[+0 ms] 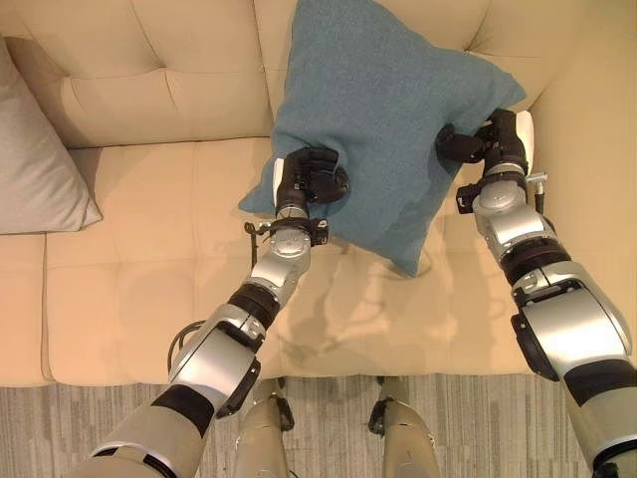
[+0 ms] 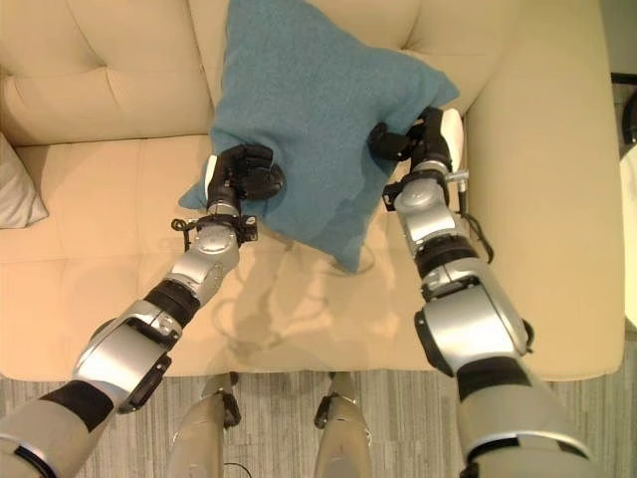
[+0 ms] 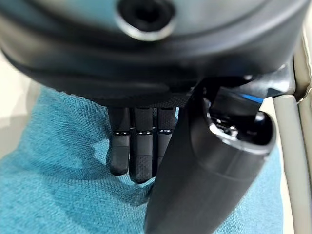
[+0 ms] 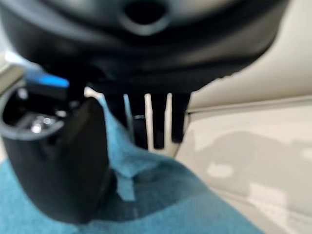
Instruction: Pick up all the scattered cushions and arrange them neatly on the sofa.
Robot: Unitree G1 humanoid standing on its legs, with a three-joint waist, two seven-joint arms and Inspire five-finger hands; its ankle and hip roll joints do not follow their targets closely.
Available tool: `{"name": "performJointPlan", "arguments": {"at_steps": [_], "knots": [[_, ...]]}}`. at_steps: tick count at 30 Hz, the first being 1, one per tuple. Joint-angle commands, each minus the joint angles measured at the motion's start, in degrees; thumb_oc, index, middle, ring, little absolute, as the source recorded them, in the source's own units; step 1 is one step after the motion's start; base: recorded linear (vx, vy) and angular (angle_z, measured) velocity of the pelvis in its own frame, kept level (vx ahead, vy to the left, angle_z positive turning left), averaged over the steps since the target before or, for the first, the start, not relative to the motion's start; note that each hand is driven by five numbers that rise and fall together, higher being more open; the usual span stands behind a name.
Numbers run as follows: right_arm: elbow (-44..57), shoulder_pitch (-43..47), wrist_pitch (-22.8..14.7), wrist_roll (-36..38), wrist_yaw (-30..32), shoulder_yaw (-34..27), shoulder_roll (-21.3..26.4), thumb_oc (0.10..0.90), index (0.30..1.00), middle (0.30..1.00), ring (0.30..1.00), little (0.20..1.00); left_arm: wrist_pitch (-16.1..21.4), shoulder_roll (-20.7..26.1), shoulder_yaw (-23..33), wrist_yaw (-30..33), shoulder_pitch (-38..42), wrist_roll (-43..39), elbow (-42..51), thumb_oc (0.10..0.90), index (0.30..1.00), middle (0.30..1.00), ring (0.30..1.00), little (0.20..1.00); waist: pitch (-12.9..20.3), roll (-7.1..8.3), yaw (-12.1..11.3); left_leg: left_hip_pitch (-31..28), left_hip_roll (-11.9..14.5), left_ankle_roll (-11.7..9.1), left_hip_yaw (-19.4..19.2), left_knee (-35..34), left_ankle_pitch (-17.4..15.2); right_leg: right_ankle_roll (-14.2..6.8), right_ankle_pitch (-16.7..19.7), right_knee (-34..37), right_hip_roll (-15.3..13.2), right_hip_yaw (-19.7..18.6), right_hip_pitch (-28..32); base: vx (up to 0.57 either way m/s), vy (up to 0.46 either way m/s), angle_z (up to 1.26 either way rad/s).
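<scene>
The left hand (image 1: 311, 179) pinches the near-left edge of the square teal woven-fabric cushion (image 1: 383, 110), and the right hand (image 1: 485, 140) pinches its right edge. The cushion leans on the cream tufted sofa (image 1: 149, 269) backrest. Soft, light and floppy, it is best held by opposite edges.

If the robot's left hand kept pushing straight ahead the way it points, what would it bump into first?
Probably the blue cushion itself: the left hand already grips its edge, fingers on the fabric. Behind that comes the sofa backrest, though depth is hard to judge.
</scene>
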State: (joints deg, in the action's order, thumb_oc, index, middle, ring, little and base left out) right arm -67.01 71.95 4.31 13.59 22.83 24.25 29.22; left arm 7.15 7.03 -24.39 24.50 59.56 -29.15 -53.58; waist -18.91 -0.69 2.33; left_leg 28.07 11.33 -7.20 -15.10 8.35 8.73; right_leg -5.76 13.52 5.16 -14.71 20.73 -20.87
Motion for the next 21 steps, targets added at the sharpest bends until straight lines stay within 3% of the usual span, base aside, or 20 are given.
{"name": "performJointPlan", "arguments": {"at_steps": [1,6,9,15,21], "knots": [[4.10,14.12,-7.30,4.40,3.04,-1.80,2.22,0.800,0.900,0.900,0.900,0.900,3.92,0.26,-2.26,0.21,14.44,3.08,1.67,0.800,0.900,0.900,0.900,0.900,0.66,-2.25,-1.55,-4.84,1.58,-3.02,-1.04,-10.18,-2.49,-8.01,-7.75,-2.74,-2.71,1.15,1.95,0.00,0.006,0.14],[7.18,8.11,-10.26,12.48,2.63,-7.37,3.83,0.800,0.900,0.900,0.900,0.900,3.75,3.94,-0.68,0.47,11.74,4.13,4.00,0.800,0.900,0.900,0.900,0.900,0.87,-2.61,-2.05,-6.00,1.58,-3.12,-0.88,-10.43,-2.70,-7.77,-7.96,-2.33,-2.61,1.33,3.22,0.00,-0.003,-0.02],[11.75,2.40,-10.28,8.90,6.39,-11.50,3.31,0.800,0.900,0.900,0.900,0.900,2.95,6.01,0.28,1.17,8.91,6.57,7.85,0.800,0.900,0.900,0.900,0.900,1.07,-2.60,-2.25,-6.86,1.57,-2.94,-0.73,-10.30,-3.10,-7.57,-8.20,-2.11,-2.37,1.40,4.35,0.01,0.003,0.04],[16.71,-8.47,-10.64,6.81,9.34,-18.60,0.12,0.800,0.900,0.900,0.900,0.900,2.31,5.55,3.05,2.48,5.01,9.30,9.10,0.800,0.900,0.900,0.900,0.900,1.38,-2.58,-1.80,-8.04,1.57,-2.42,-0.35,-9.46,-4.34,-7.14,-8.81,-2.18,-2.22,1.15,5.75,0.00,0.004,0.00],[13.29,-12.77,-12.95,14.47,5.51,-19.85,-5.31,0.800,0.900,0.900,0.900,0.900,2.49,5.02,3.79,2.23,4.22,9.27,8.65,0.800,0.900,0.900,0.900,0.900,1.17,-2.67,-2.04,-8.32,1.30,-2.19,-0.09,-9.12,-4.53,-6.99,-8.93,-2.28,-2.29,1.04,6.07,-0.01,0.005,0.00]]}}
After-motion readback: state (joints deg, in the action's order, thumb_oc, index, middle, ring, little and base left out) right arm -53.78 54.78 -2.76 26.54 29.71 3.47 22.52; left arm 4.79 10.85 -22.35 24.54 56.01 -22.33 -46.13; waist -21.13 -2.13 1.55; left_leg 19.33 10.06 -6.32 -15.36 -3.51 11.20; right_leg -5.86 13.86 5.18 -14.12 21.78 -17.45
